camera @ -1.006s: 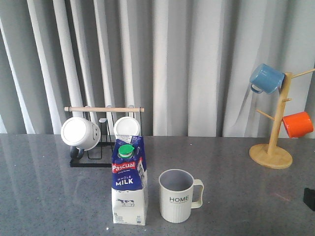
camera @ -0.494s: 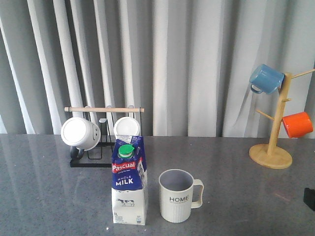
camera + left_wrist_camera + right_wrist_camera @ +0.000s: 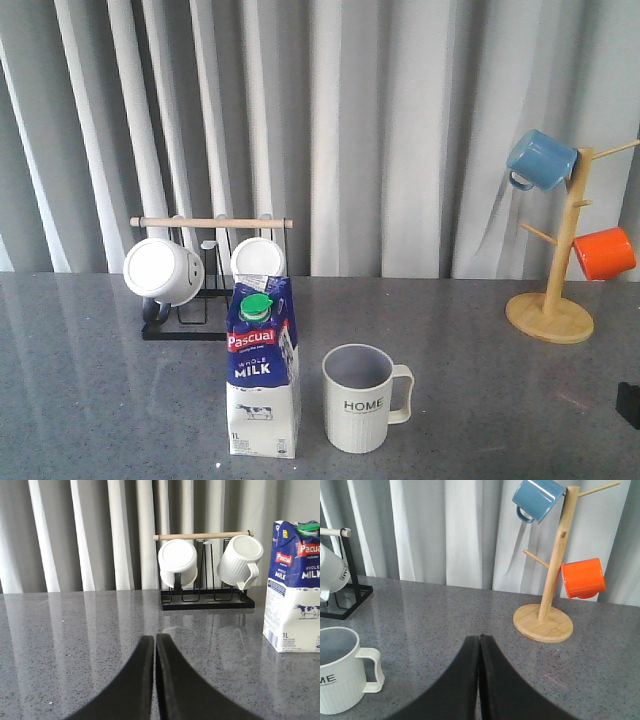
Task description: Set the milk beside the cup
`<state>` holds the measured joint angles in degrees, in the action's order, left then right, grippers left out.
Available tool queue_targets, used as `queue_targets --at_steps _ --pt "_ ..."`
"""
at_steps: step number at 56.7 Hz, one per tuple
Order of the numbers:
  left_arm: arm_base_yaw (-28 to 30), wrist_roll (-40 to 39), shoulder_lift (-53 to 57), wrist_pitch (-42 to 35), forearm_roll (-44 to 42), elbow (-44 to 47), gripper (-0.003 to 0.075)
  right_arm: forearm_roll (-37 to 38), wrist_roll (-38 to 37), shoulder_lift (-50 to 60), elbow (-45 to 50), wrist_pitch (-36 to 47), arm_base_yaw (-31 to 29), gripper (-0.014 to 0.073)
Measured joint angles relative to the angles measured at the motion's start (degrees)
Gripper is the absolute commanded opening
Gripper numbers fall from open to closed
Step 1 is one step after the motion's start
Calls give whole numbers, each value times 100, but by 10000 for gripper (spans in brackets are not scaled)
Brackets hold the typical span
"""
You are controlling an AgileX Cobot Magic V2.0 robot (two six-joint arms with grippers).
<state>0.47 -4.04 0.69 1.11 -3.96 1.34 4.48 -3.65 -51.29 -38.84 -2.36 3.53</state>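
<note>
The milk carton (image 3: 263, 370), blue above and white below with a green cap, stands upright near the table's front, just left of the off-white "HOME" cup (image 3: 360, 398), with a small gap between them. The carton also shows in the left wrist view (image 3: 295, 587). The cup also shows in the right wrist view (image 3: 342, 670). My left gripper (image 3: 154, 637) is shut and empty, well left of the carton. My right gripper (image 3: 479, 637) is shut and empty, to the right of the cup. Only a dark bit of my right gripper shows in the front view, at the right edge.
A black wire rack (image 3: 212, 275) with two plain white mugs (image 3: 163, 270) stands behind the carton. A wooden mug tree (image 3: 552, 300) at the back right holds a blue mug (image 3: 541, 160) and an orange mug (image 3: 605, 252). Grey curtains hang behind the table.
</note>
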Motion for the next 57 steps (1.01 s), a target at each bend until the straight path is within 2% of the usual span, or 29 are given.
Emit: queue_targets --at_steps 34,44,57 --pt "0 0 0 13 0 0 -6 0 70 110 11 -75 0 -8" --pt "0 0 0 23 0 0 -6 0 218 1221 544 -122 0 -8" --pt "0 0 0 23 0 0 -6 -116 218 3338 2186 -138 0 -8"
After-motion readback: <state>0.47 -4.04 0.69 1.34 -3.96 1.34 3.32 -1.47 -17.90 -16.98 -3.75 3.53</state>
